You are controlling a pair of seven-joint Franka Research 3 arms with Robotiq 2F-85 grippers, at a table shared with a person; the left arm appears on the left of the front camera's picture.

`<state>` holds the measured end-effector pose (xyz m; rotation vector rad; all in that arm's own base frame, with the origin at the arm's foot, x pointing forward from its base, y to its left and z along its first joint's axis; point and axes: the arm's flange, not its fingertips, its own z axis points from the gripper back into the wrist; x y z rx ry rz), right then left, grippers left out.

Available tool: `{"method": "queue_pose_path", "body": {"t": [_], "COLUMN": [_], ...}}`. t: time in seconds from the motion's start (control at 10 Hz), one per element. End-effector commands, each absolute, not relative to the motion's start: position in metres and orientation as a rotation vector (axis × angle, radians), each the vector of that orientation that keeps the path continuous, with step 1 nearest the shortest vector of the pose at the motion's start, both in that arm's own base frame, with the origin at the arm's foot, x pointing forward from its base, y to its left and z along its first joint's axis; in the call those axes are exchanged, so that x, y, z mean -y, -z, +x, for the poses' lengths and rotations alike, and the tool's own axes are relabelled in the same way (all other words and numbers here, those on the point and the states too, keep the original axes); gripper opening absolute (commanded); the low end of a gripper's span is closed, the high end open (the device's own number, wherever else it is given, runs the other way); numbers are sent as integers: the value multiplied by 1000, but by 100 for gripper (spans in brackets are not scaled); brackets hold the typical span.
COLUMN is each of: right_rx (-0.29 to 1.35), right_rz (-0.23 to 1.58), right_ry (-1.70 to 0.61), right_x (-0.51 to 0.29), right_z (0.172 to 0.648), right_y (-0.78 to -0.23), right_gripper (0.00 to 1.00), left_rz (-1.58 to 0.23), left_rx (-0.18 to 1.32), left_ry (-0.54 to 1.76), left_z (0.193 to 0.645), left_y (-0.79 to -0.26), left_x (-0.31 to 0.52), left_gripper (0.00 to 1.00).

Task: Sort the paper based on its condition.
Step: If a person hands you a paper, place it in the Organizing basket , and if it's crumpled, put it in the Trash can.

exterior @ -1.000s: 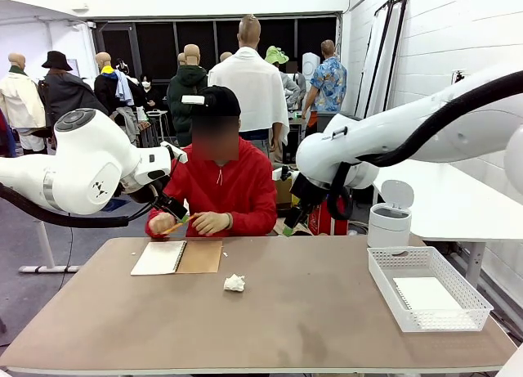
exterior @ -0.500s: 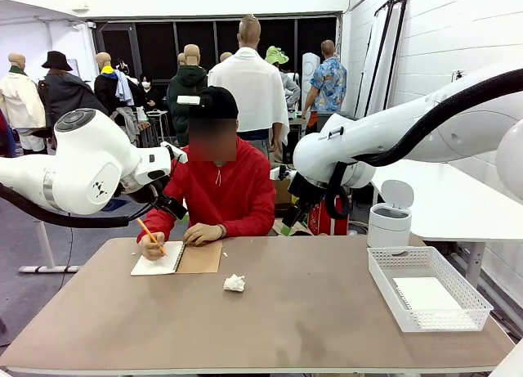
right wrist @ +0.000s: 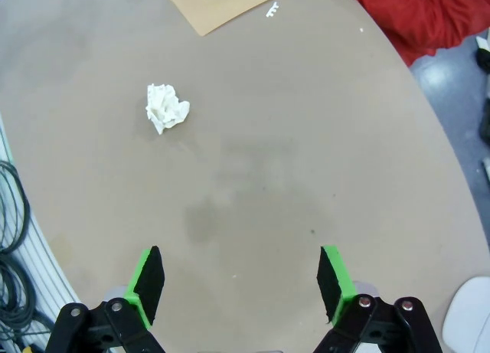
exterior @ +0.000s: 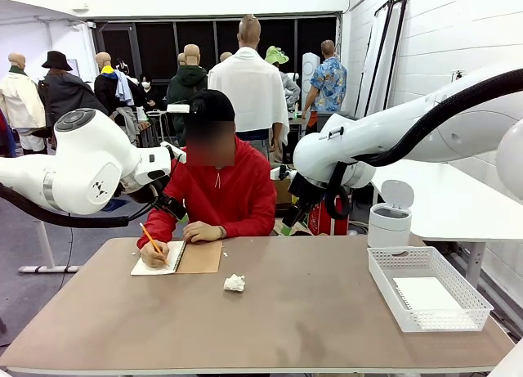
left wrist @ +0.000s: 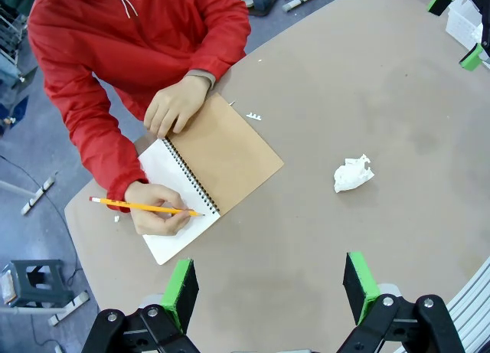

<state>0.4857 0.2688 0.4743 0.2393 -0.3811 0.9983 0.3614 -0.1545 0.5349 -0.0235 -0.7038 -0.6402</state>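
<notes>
A crumpled ball of white paper (exterior: 234, 283) lies on the brown table near its middle; it also shows in the left wrist view (left wrist: 353, 174) and the right wrist view (right wrist: 166, 108). A flat white sheet (exterior: 426, 293) lies in the white basket (exterior: 384, 289) at the right. The person in a red top writes with a pencil (left wrist: 145, 207) on the white page of an open spiral notebook (left wrist: 222, 158). My left gripper (left wrist: 269, 284) hangs open high above the table, nothing between its fingers. My right gripper (right wrist: 240, 280) is open too, high above bare table.
A small white lidded bin (exterior: 389, 222) stands behind the basket. Tiny paper scraps (left wrist: 253, 116) lie beside the notebook's brown cover. The person's other hand (left wrist: 174, 106) rests on the notebook's far edge. The table's front half is bare.
The person's pencil hand has moved onto the notebook page and is writing. The right arm shifted slightly; both grippers stay open.
</notes>
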Motion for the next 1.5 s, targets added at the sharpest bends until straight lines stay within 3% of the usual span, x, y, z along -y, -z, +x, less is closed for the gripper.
{"method": "queue_pose_path", "body": {"t": [0.0,0.8,1.4], "right_rx": [391,377,343], "right_rz": [253,256,270], "right_ry": [-1035,-1333,-1339], "right_x": [-284,-396,-409], "right_z": [487,488,482], "right_y": [-470,-414,-395], "right_gripper": [100,100,100], "left_rz": [-24,-24,-24], "left_rx": [701,701,701], "left_ry": [638,638,638], "left_z": [362,362,362], "left_y": [-535,-535,-535], "left_x": [153,153,153], "left_gripper": [100,100,100]}}
